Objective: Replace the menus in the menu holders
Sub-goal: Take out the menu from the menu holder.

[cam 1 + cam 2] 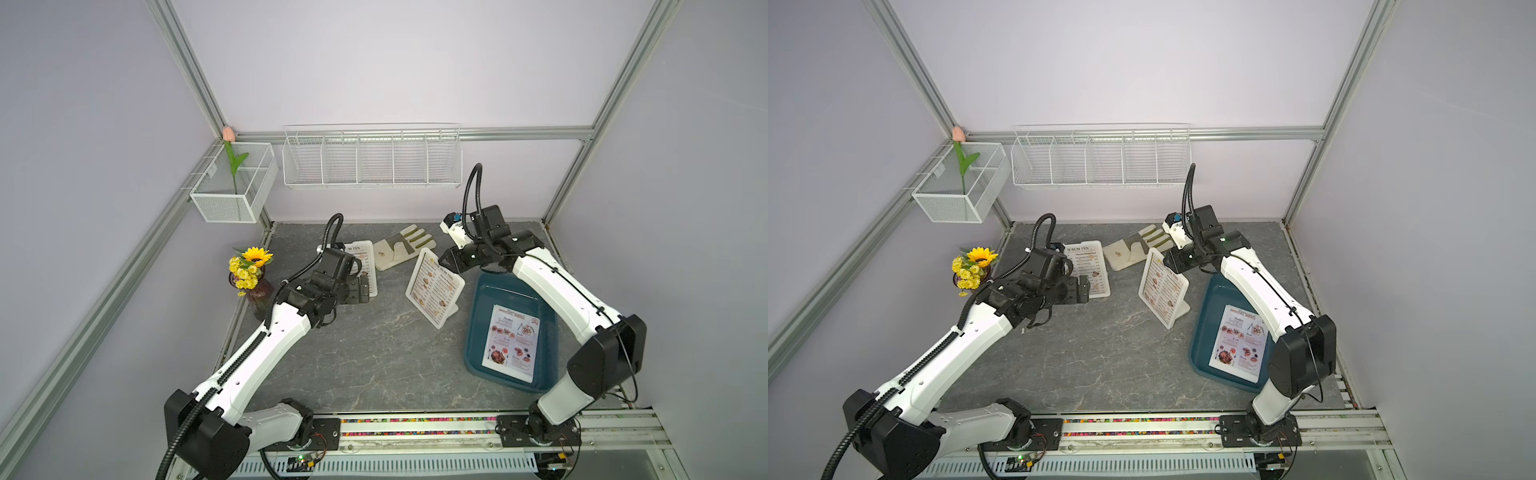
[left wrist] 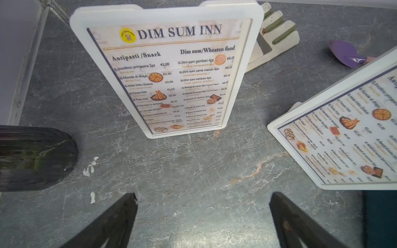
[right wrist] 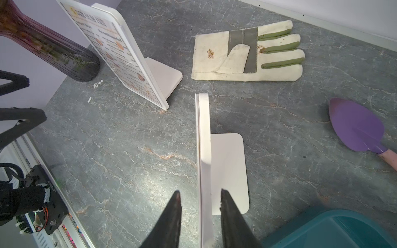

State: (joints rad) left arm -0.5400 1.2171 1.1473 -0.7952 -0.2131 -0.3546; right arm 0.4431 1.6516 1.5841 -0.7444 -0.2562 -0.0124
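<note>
The right gripper (image 3: 199, 191) straddles a menu holder (image 3: 204, 139) at its edge, gaps either side, not clamped yet; left gripper (image 2: 203, 194) hangs wide open.

Pose: left arm (image 1: 257, 353) reaches from lower left toward frame centre. The left gripper (image 1: 362, 291) is held well above the table, jaws spread wide. The right arm (image 1: 557, 286) arches from lower right, up and leftward. The right gripper (image 3: 199, 195) points down-left, jaws narrowed, with a gap between the fingertips.

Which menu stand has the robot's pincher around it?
The menu holder in the middle, beside the teal tray: the right gripper straddles its edge. The other menu holder, by the vase, stands untouched before the open left gripper.
</note>
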